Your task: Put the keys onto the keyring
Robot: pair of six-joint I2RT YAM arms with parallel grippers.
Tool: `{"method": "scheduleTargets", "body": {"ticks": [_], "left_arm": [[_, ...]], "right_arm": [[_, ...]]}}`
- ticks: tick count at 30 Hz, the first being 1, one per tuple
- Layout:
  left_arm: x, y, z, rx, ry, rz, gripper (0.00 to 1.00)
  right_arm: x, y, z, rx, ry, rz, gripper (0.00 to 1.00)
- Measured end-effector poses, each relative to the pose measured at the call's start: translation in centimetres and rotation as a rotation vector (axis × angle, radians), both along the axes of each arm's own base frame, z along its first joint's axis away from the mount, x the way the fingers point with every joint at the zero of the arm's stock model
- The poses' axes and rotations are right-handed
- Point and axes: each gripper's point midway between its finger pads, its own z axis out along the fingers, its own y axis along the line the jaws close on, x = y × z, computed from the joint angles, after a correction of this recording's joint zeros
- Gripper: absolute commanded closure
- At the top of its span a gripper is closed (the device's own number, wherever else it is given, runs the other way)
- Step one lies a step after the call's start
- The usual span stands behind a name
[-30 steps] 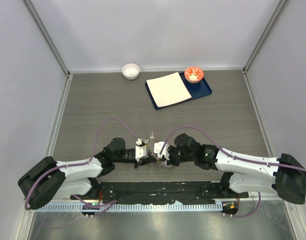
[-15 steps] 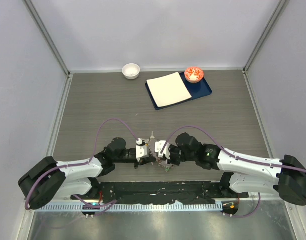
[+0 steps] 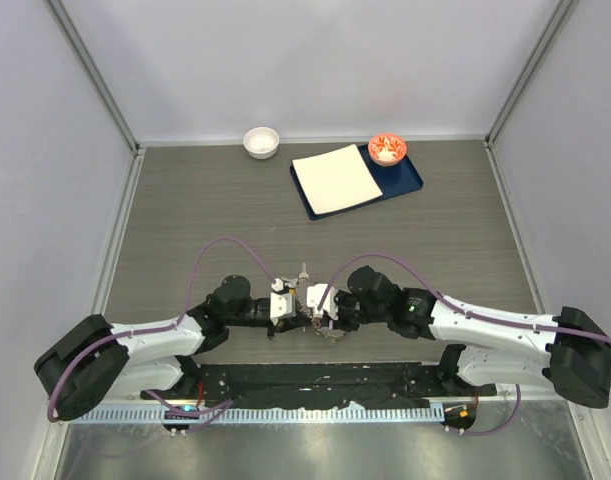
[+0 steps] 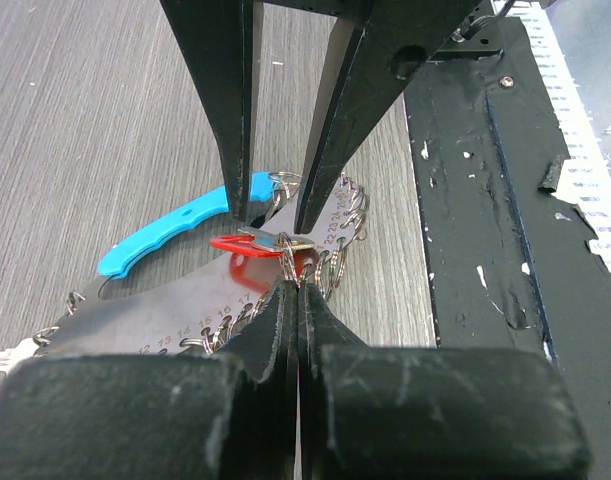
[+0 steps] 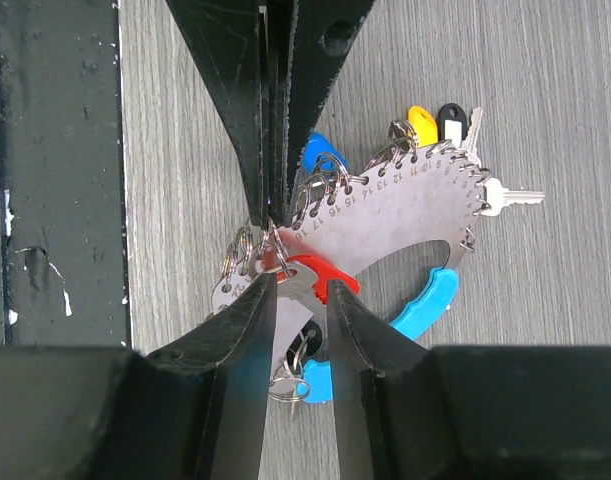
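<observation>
Plainly this is light, fiddly metal. The keyring (image 5: 415,215) is a thin, stiff crescent plate with numbers along its rim, a row of small wire loops at the edge and a light blue grip (image 5: 430,305). It is held up off the tabletop (image 5: 545,80), close to the near edge and between the two arms. Several keys (image 5: 422,122) already hang at its far end: yellow, black and blue heads, plus one bare silver one.

The right hand (image 5: 300,290) has its fingers only narrowly parted, with the red key (image 5: 305,268) between them. It is not yet clamped on the plastic head. The left hand (image 4: 297,290) has its fingers pressed together, tips right at a small loop (image 4: 288,262) on the plate's edge. Wire seems to be nipped between them.

I judge the plate will swing and pivot readily in the air, since little holds it steady. The loops are springy and slick, so a pinch on bare wire could slip or snap free. The key's plastic head is the best hold, being broad, flat and less slippery than the blade. The plate is better steadied at the edge beside the working loop than at the far blue grip, where it would swing. Nothing looks fragile, but small twists matter.
</observation>
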Motion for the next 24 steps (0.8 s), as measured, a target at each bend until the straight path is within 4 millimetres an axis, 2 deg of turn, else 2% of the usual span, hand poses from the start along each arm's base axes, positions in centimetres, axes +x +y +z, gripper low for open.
{"method": "scheduleTargets", "body": {"ticks": [14,20,24], "left_arm": [[-0.36,-0.04,0.07,-0.004,0.005,-0.020,1.00],[-0.39,-0.04,0.07,-0.004,0.005,-0.021,1.00],[-0.44,-0.05,0.07,-0.005,0.006,-0.024,1.00]], "right_arm": [[-0.56,0.25,-0.73,-0.015,0.013,0.048,0.75],[-0.82,0.31,-0.90,-0.018,0.021,0.063,0.82],[-0.87,0.36,-0.84,-0.016,0.021,0.069,0.92]]}}
